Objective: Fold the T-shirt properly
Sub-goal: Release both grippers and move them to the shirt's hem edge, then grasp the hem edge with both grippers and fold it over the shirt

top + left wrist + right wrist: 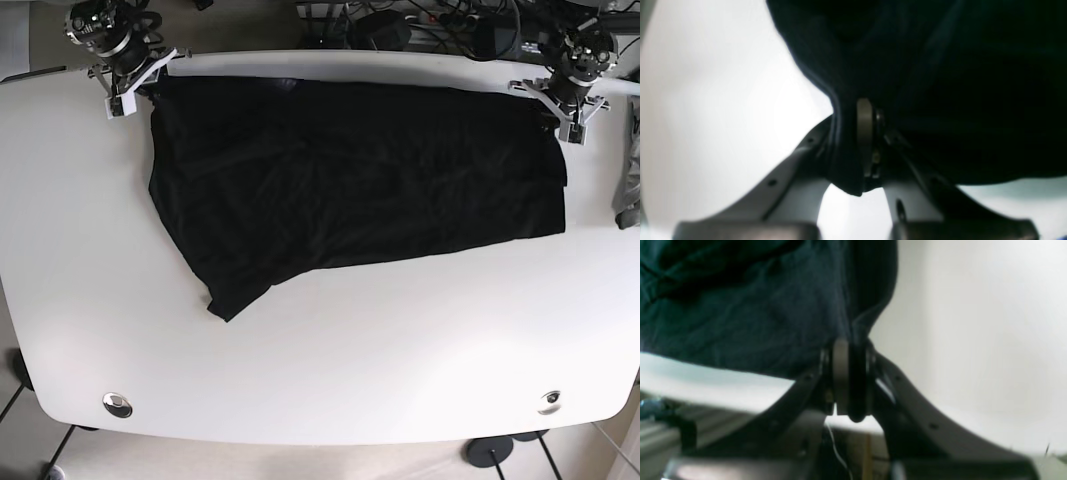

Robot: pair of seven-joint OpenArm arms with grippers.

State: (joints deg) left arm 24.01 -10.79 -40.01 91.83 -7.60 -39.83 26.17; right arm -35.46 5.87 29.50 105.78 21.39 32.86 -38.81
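Observation:
The dark T-shirt (350, 180) lies spread across the far half of the white table (330, 370), with a corner trailing toward the front left. My left gripper (553, 115) is shut on the shirt's far right corner; the left wrist view shows cloth (940, 73) pinched between its fingers (865, 133). My right gripper (135, 90) is shut on the far left corner; the right wrist view shows cloth (740, 306) clamped between its fingers (840, 376).
A grey object (630, 170) lies at the table's right edge. Cables and equipment (430, 25) sit behind the far edge. Two round metal fittings (117, 404) (549, 402) sit near the front edge. The table's near half is bare white surface.

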